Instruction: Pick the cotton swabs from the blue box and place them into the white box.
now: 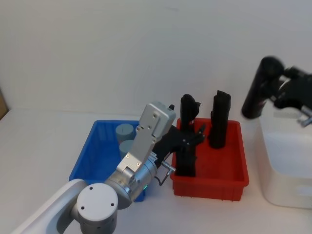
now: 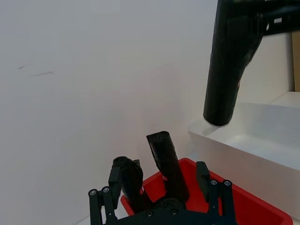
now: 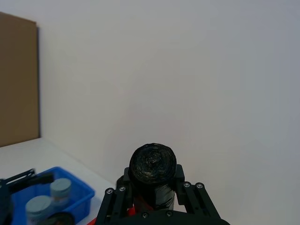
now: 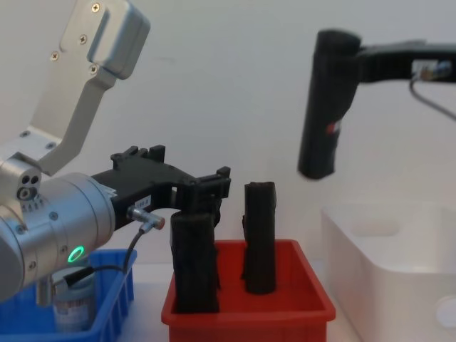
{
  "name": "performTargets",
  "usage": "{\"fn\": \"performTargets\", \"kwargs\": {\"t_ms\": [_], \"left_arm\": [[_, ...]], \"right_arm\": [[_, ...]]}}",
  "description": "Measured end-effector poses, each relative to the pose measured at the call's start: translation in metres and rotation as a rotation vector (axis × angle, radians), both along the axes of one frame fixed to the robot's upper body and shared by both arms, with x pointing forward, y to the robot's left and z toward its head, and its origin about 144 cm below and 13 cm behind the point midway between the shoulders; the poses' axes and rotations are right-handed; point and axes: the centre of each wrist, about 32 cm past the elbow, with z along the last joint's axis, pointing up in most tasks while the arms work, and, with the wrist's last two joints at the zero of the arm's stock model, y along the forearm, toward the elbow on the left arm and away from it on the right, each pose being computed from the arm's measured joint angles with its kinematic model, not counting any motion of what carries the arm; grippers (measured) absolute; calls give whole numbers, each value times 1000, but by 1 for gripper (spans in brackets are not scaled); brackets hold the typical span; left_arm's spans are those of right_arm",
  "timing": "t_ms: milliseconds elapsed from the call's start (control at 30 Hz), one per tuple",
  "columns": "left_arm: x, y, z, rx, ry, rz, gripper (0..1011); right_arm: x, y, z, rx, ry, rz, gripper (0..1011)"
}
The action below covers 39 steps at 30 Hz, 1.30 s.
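Observation:
Two cotton swabs jars with grey-blue lids (image 1: 125,130) (image 3: 61,187) stand in the blue box (image 1: 85,156) (image 4: 107,306) at the left. The white box (image 1: 287,146) (image 4: 385,249) stands at the far right. My right gripper (image 1: 269,82) (image 4: 356,60) (image 3: 152,187) is shut on a black roll (image 1: 256,95) (image 4: 324,107) held tilted above the white box's near-left rim. My left gripper (image 1: 192,139) (image 2: 159,178) (image 4: 206,189) hovers open over the red box, its fingers either side of a standing black roll (image 4: 194,263).
The red box (image 1: 229,175) (image 4: 242,313) sits between the blue and white boxes and holds three upright black rolls (image 1: 218,122) (image 2: 166,161). A brown board (image 3: 18,79) leans against the wall far left. A white wall backs the table.

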Motion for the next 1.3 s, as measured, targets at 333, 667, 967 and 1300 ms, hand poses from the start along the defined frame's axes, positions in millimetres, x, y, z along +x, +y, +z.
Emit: {"fn": "performTargets", "kwargs": {"t_ms": [333,667,967,1300], "left_arm": [[0,0,0,0,0,0,1004],[0,0,0,0,0,0,1004],[0,0,0,0,0,0,1004],[0,0,0,0,0,0,1004]], "right_arm": [[7,-21,21,-10,-94,-123,487],[16,-36,18,-29,-73,-212,487],[21,-41,-1,-40,22,-233,487],[24,-39,-29,-43,154,-210,581]]}}
